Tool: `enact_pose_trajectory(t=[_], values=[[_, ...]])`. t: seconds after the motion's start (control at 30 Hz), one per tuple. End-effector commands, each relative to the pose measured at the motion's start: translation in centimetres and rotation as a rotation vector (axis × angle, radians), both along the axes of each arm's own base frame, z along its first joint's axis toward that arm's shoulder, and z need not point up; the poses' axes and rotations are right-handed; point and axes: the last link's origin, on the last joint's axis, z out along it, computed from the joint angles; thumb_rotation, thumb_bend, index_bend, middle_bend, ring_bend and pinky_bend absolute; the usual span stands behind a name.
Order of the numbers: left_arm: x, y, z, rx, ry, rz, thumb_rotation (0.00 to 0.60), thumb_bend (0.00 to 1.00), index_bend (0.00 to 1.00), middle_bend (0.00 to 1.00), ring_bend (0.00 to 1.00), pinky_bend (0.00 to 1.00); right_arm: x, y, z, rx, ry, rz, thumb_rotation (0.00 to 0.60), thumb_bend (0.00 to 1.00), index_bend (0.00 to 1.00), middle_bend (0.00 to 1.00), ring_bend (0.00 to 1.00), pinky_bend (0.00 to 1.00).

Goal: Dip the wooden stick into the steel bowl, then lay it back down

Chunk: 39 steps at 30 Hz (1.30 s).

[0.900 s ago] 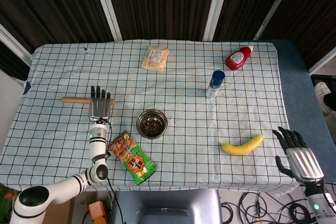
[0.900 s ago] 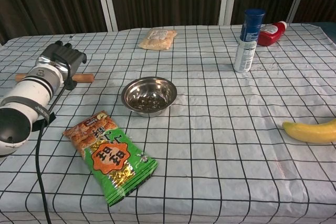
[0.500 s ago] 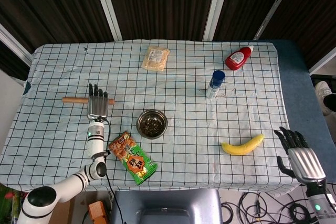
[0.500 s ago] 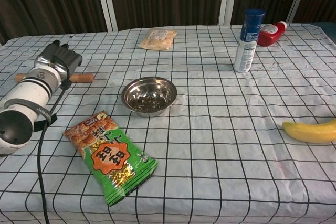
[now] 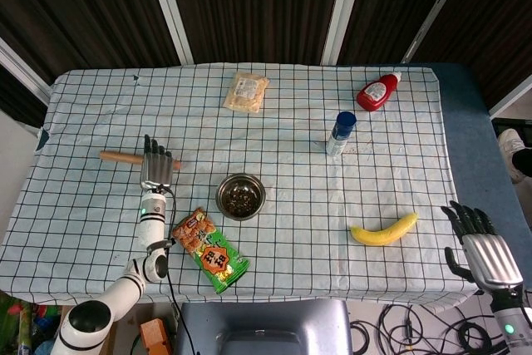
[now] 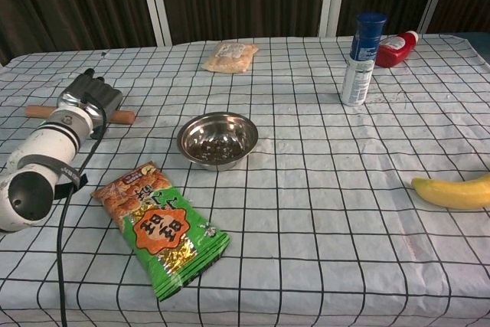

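My left hand (image 5: pixel 155 170) sits over the wooden stick (image 5: pixel 116 156), fingers extended across it; can't tell from either view if they've actually closed on it. Stick lies flat on the tablecloth (image 5: pixel 291 135), at 9 o'clock of the steel bowl (image 5: pixel 240 195), well apart. Right hand (image 5: pixel 480 247) spread, off the table edge at 4 o'clock, holding nothing.

Left hand (image 5: pixel 155 165) is hiding the wooden stick's (image 5: pixel 116 156) middle; banana (image 6: pixel 453 191) is getting cut off at right edge in chest view.
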Motion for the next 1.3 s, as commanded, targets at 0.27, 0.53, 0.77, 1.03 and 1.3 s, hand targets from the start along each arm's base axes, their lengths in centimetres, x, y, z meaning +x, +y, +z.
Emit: enact_pose_trajectory(t=[0.27,0.53,0.77,1.03,1.3], values=[[0.0,-0.1,-0.4,-0.003,-0.009,-0.027,0.6,0.4,0.52,0.35,0.18,0.0,-0.1,0.2,0.4,0.004,0.002,-0.006,0.6,0.48,0.0,0.0,0.0,0.0],[0.6,0.1,0.5,0.013,-0.088,-0.128,0.6,0.44,0.63,0.46,0.25,0.0,-0.1,0.2,0.3,0.008,0.005,-0.005,0.6,0.48,0.0,0.0,0.0,0.0],[1.2,0.0,3.3,0.094,-0.36,-0.277,0.6,0.47,0.67,0.6,0.35,0.05,0.1,0.4,0.0,0.015,0.005,0.004,0.6,0.48,0.0,0.0,0.0,0.0],[1.9,0.0,7.2,0.251,-0.924,-0.322,0.6,0.49,0.7,0.65,0.39,0.16,0.3,0.5,-0.5,0.029,0.012,0.012,0.6,0.48,0.0,0.0,0.0,0.0],[2.6,-1.4,11.2,0.228,-1.468,-0.053,0.6,0.54,0.7,0.67,0.4,0.24,0.5,0.6,-1.1,0.046,0.017,0.02,0.6,0.48,0.0,0.0,0.0,0.0]])
